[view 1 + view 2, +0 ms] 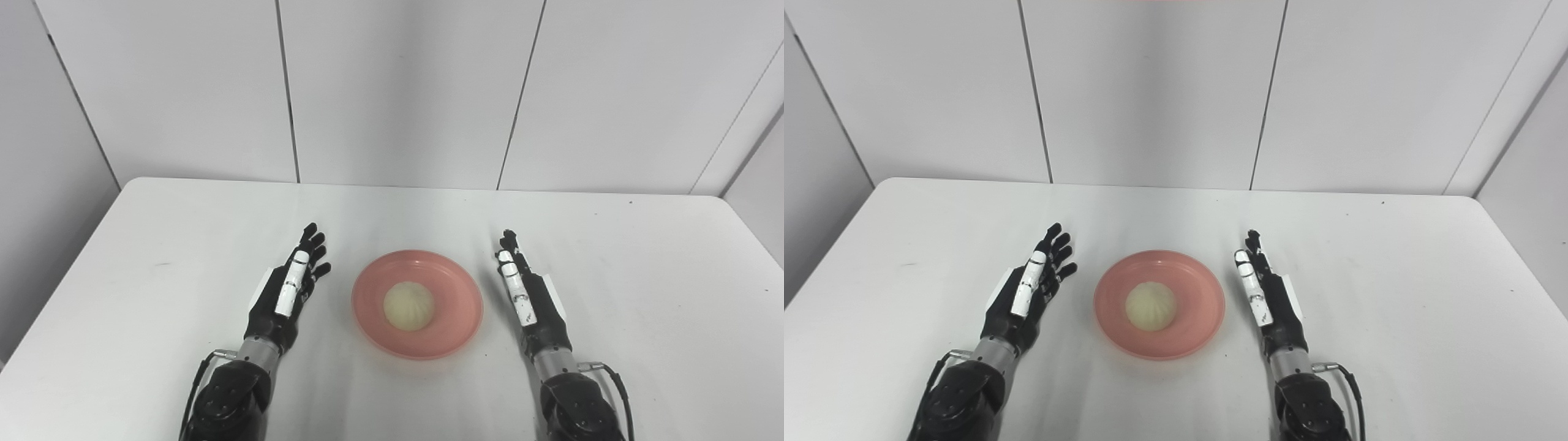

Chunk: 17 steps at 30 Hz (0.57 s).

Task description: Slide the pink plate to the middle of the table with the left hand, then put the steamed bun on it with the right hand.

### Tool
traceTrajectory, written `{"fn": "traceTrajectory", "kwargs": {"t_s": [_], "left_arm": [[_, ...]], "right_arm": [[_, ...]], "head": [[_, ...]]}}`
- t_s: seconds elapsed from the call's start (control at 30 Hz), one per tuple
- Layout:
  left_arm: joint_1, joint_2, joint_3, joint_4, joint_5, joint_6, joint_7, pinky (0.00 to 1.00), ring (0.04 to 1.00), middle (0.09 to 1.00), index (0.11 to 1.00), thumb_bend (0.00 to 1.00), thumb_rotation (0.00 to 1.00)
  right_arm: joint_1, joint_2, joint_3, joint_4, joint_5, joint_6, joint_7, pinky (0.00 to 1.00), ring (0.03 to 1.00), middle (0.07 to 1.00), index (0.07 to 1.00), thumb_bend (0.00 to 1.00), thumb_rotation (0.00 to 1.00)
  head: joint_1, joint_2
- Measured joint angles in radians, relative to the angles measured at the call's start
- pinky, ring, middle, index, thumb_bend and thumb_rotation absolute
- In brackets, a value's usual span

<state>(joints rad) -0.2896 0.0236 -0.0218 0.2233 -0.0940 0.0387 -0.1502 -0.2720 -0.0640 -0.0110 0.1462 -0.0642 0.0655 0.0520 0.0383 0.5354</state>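
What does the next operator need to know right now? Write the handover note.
Left hand: open, holds nothing, beside the pink plate's left edge, not touching it.
Right hand: open, holds nothing, beside the plate's right edge.
Pink plate: near the middle of the table.
Steamed bun: sits on the plate, about centred.
Done: plate placed, bun on it.
Left: nothing visible.
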Motion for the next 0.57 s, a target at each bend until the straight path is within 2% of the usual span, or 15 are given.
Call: {"fn": "traceTrajectory", "kwargs": {"t_s": [0.57], "left_arm": [[-0.005,0.002,-0.002,0.002,0.000,0.008,-0.010,1.00,0.987,0.987,0.999,0.49,1.00]], "right_arm": [[-0.010,-0.021,0.018,0.007,-0.001,0.006,-0.001,0.94,0.964,0.978,0.991,0.30,1.00]], "head": [[0.012,0.006]]}}
